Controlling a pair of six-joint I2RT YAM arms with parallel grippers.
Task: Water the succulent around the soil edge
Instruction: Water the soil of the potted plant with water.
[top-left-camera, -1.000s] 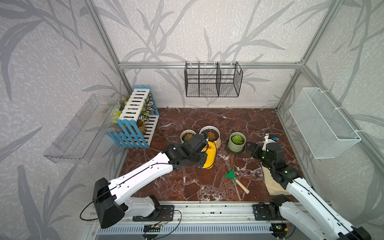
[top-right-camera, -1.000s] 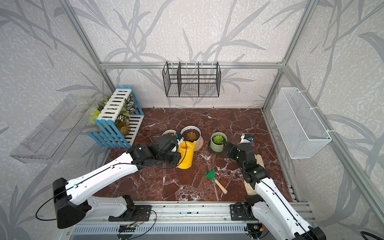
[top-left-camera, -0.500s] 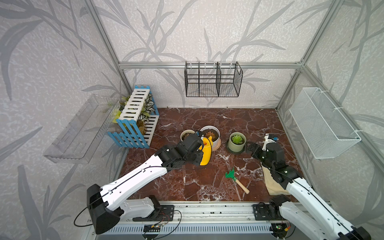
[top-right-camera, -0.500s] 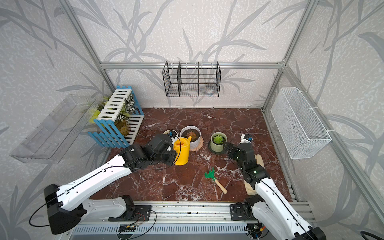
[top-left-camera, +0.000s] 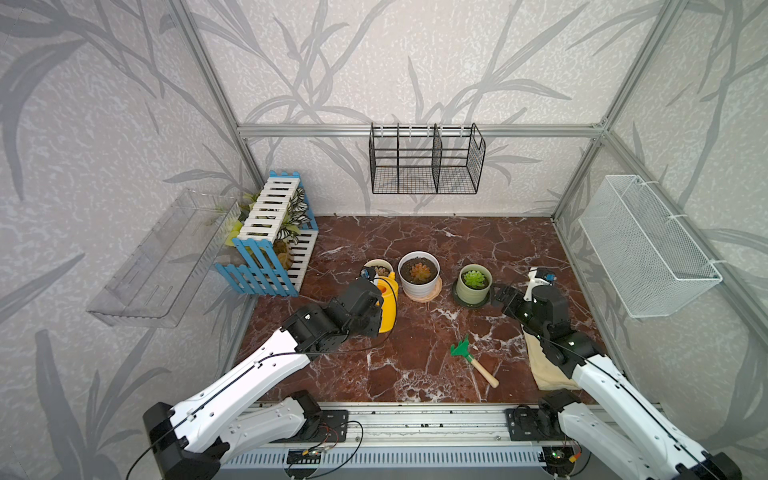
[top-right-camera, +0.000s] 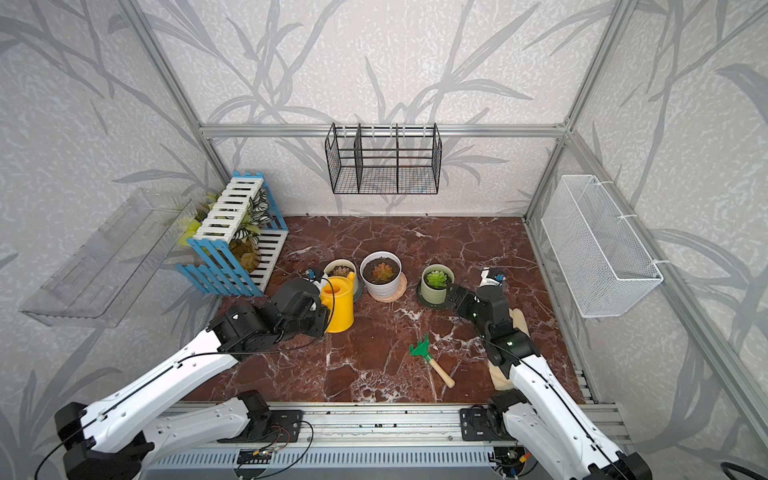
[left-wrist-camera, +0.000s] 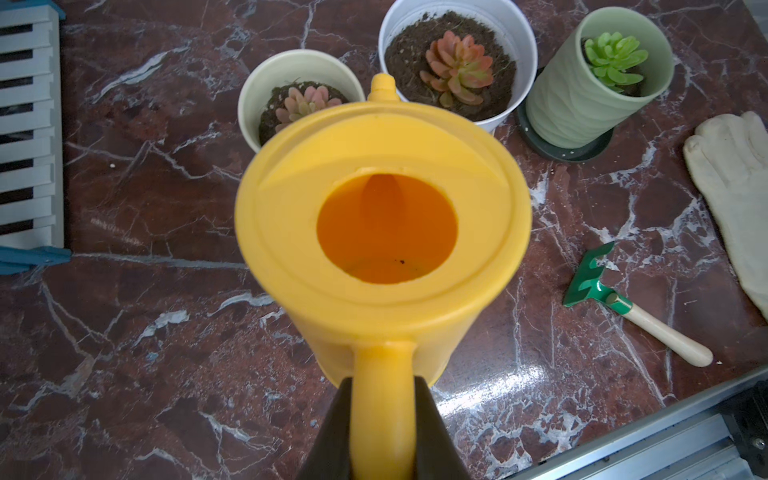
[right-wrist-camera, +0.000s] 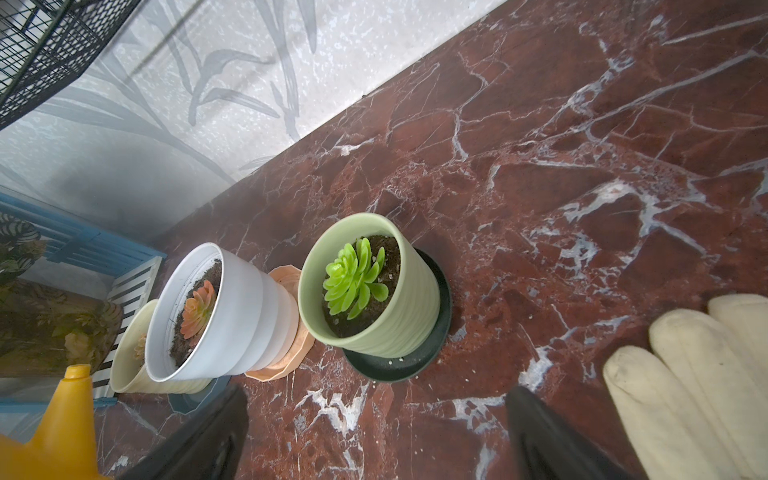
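Left gripper clamps the handle of the yellow watering can; right gripper stands released, facing the succulent nearby.

Light: we see bright, even, diffuse | Shadows: soft, faint beside sage pot | Glare: white sheen on marble floor beside yellow watering can | Blur: right gripper fingers soft | Distortion: we see frame posts splay at top-view edges
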